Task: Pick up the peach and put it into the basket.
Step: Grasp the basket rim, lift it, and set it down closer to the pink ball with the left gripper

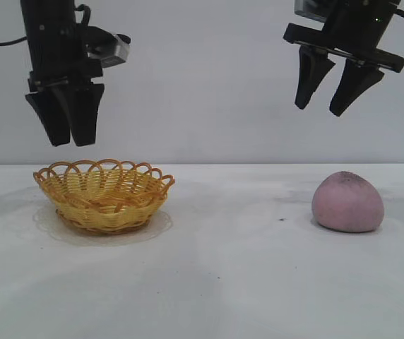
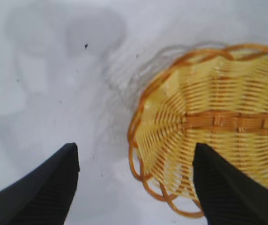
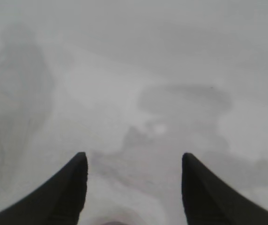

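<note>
Exterior view: a white table [image 1: 216,282] seen level, with two black grippers hanging above it. The peach [image 1: 348,202], pink-mauve with a darker speckled top, sits on the table well to the right of the basket [image 1: 104,195], its long axis running side to side. The right gripper [image 1: 331,99] hangs above the peach, a little to the basket side of it, tilted, its fingers parted and holding nothing. The left gripper [image 1: 70,134] hangs over the basket's outer edge, pointing straight down, and it too carries nothing. The right arm is clearly the nearer one to the peach; the basket is empty.

Left wrist view: two dark fingertips [image 2: 40,192] stand well apart with nothing between them. Below them lies the basket [image 2: 218,122], its looped rim and woven floor under one finger and bare table [image 2: 54,93] under the other.

Right wrist view: two dark fingertips [image 3: 63,192] frame bare, shadowed table [image 3: 134,70], spread about halfway and empty. A faint pinkish curve at the frame's edge between them may be the peach, but that is too unclear to say. Judged from this, the peach lies almost directly beneath the right gripper, so a short drop should reach it.
</note>
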Action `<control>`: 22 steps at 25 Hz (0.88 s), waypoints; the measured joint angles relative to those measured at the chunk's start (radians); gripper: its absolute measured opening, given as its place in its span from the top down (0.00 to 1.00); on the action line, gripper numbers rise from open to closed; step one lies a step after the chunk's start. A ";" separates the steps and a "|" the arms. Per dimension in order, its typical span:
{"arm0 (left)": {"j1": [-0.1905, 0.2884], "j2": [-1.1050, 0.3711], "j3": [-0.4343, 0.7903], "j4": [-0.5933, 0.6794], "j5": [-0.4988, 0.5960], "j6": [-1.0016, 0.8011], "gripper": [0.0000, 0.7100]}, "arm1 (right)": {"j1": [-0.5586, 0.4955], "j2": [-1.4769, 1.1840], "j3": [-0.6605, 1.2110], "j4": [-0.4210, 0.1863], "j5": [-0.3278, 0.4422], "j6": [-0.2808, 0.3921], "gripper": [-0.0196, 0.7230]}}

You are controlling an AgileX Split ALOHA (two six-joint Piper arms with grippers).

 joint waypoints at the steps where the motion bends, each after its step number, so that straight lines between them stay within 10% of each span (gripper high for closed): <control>1: -0.002 0.004 0.000 0.000 0.000 0.000 0.30 | 0.000 0.000 0.000 0.000 0.000 0.000 0.47; 14: -0.040 0.087 -0.002 0.049 0.002 0.015 0.30 | 0.000 0.000 0.000 -0.004 -0.002 0.000 0.47; 22: -0.040 0.100 -0.008 0.040 0.004 0.008 0.93 | 0.000 0.000 0.000 -0.006 0.000 0.000 0.47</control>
